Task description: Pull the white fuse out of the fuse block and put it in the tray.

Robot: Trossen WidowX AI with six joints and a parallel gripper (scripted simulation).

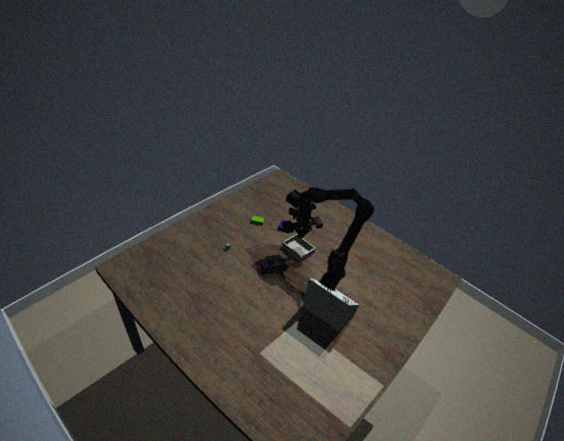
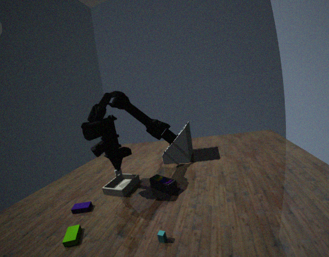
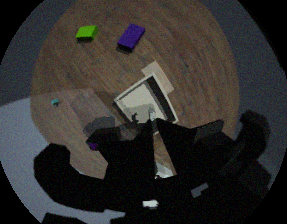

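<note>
We have the gripper [image 2: 117, 170] pinching the white fuse [image 2: 118, 172]; the jaws are nearly together and stopped on it, and in the exterior view a small pale piece shows just below the dark fingertips. The fuse hangs with its long axis upright, straight down from the jaws at 6 o'clock, and it is out of the fuse block [image 2: 163, 183].

The relation we care about now is fuse to tray [image 2: 120, 187]. In the exterior view the fuse sits directly above the tray's far rim, near its back edge rather than over the middle of the pale floor. We cannot tell from this angle whether its lower end is already below the rim line or just over it. In the wrist view the tray [image 3: 146, 103] lies at 12 o'clock from the fingertips, just beside them, which agrees with us being at its near edge.

The fuse block stands just beside the tray at 3 o'clock in the exterior view, apart from the gripper, with its coloured fuses seated. In our judgement the coming move is a short shift toward the tray's centre and a small descent, then opening. The risk is clipping the rim with the hanging fuse.

The purple block [image 2: 82, 207], green block [image 2: 72, 235] and teal cube [image 2: 162, 236] lie well apart, toward 7 and 5 o'clock.
</note>
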